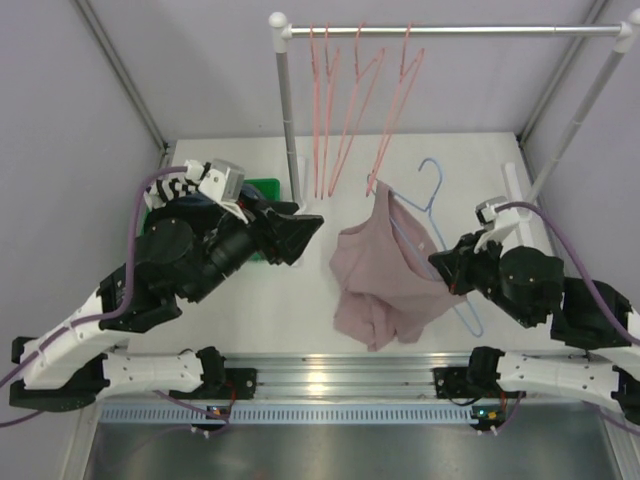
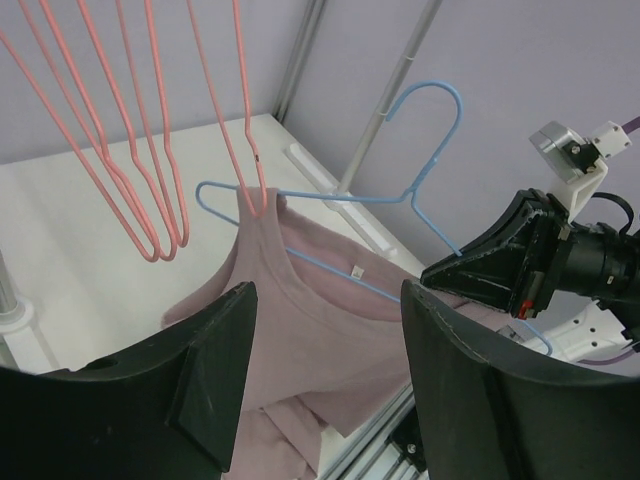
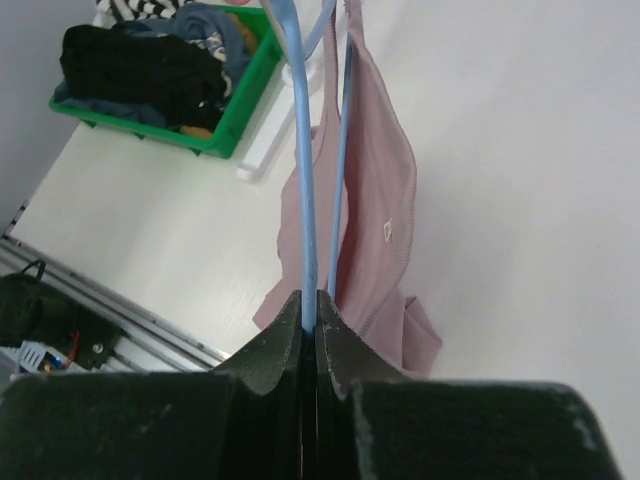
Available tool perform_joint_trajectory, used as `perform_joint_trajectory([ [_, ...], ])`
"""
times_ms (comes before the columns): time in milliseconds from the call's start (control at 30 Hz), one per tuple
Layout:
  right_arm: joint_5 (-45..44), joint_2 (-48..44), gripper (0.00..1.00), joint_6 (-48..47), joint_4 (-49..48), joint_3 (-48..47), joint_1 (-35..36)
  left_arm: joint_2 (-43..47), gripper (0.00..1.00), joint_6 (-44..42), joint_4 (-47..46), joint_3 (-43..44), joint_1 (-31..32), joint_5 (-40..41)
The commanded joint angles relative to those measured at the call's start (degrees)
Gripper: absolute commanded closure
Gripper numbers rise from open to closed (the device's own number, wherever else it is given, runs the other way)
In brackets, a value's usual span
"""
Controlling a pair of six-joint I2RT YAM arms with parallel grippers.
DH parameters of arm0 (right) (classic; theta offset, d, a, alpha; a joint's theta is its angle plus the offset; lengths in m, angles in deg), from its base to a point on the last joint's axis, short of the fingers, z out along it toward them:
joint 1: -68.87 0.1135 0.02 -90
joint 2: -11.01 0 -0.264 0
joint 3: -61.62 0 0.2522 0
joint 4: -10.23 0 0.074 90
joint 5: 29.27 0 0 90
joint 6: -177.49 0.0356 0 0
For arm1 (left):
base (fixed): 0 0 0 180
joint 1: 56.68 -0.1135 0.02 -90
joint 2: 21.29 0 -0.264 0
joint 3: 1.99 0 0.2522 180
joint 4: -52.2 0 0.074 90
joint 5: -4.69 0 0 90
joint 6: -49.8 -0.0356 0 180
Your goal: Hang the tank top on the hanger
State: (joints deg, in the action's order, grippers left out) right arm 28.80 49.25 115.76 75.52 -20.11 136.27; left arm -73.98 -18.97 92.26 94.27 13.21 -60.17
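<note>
White table (image 1: pixel 250 310), tank top (image 1: pixel 385 270) near front edge, hanger (image 3: pixel 305 200) seemingly inside.

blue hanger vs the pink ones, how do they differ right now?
The blue hanger is pinched in the shut right gripper, off the rail; the pink hangers hang from the rail. The blue hanger has the tank top partly threaded on it; the pink hangers are bare. Shared: thin wire, hook top.
</note>
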Motion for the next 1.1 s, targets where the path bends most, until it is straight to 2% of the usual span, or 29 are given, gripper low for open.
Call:
perform_joint_trajectory([
  [0,-10.2,2.8,1.00,4.9,5.5,-5.9,0.6,-0.7,0.36,-1.8,-1.3,3.2,0.1,0.3],
  [133,-15.4,8.0,1.00,5.9,8.1,-13.1,0.2,-1.5,0.36,-2.5,-0.9,4.1,0.0,-0.6],
  [233,-16.0,13.0,1.00,3.2,7.7,-17.4,-2.5,-1.9,0.36,-3.5,-0.6,4.2,0.0,-1.4],
  [300,-9.9,16.2,1.00,0.7,5.2,-20.1,-7.2,-2.2,0.35,-4.0,-0.4,4.1,0.0,-1.9],
  [333,-6.1,17.0,1.00,-1.9,4.0,-20.7,-14.6,-2.2,0.35,-4.2,-0.3,4.0,0.0,-2.1],
  [367,1.4,17.6,1.00,-3.0,3.0,-21.2,-18.5,-2.2,0.35,-4.5,-0.4,3.9,0.0,-2.4],
  [433,5.8,19.1,1.00,-5.8,1.2,-23.4,-26.6,-2.6,0.35,-4.7,-0.3,3.5,0.0,-3.3],
  [567,15.0,22.6,1.00,-9.5,1.5,-29.7,-37.3,-2.9,0.35,-6.1,0.1,2.8,0.0,-4.3],
  [633,16.9,24.7,1.00,-10.8,2.6,-34.1,-42.3,-3.1,0.35,-6.7,0.0,2.5,0.0,-4.8],
  [900,25.9,33.4,1.00,-15.3,8.3,-50.5,-54.1,-4.4,0.34,-8.0,-1.8,1.4,-0.1,-7.0],
  [1067,31.6,36.3,1.00,-16.5,8.9,-53.6,-60.7,-5.9,0.32,-8.5,-3.0,0.6,-0.1,-8.4],
])
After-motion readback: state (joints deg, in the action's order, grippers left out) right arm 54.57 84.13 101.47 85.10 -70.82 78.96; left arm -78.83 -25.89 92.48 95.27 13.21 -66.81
